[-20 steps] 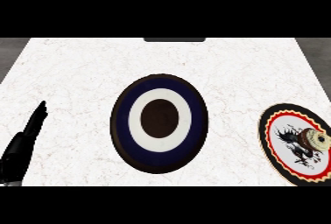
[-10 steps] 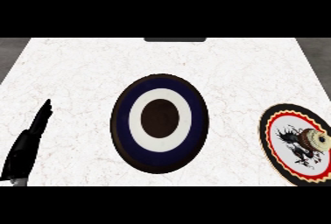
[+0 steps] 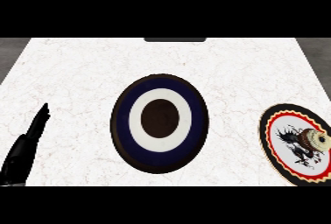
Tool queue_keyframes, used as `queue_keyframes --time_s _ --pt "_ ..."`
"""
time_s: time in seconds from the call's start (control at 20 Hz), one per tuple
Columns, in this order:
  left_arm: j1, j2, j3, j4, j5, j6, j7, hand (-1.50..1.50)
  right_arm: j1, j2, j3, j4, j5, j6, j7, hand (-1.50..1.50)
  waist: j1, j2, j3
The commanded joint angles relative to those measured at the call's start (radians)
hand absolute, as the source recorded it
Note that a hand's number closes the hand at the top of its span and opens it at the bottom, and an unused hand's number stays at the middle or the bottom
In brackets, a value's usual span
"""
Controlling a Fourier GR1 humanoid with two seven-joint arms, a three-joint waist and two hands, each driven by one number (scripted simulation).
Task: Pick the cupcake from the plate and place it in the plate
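Two plates are laid well apart: cupcake (image 3: 315, 141) on red-rimmed plate (image 3: 274, 144), blue plate (image 3: 123, 131) awaiting it; left hand (image 3: 31, 139) rested, fingers straight.

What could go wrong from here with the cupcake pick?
The cupcake sits on the red-rimmed plate at the view's right edge, partly cut off, so a reach there may be poorly seen. Only the left hand shows, at the far left; crossing with it would pass over the blue plate.

Only the left robot hand (image 3: 29, 140) shows (lower left edge), fingers straight, pointing up, holding nothing.
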Motion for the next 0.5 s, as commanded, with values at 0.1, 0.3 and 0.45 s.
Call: queue_keyframes --time_s 0.1,0.3,0.45 --pt "-0.010 -0.026 0.047 0.026 -0.024 -0.052 -0.013 0.00 -0.090 -0.011 -0.022 0.109 0.036 0.115 -0.013 -1.50 -0.005 -0.001 -0.001" --pt "0.025 -0.068 0.033 -0.029 -0.059 -0.046 0.019 0.00 -0.185 0.056 0.019 0.236 0.111 0.104 -0.078 -1.50 0.001 0.000 0.000" --pt "0.024 -0.063 0.076 -0.028 -0.075 -0.069 0.005 0.00 -0.204 0.078 0.022 0.271 0.152 0.112 -0.082 -1.50 -0.001 0.000 0.000"
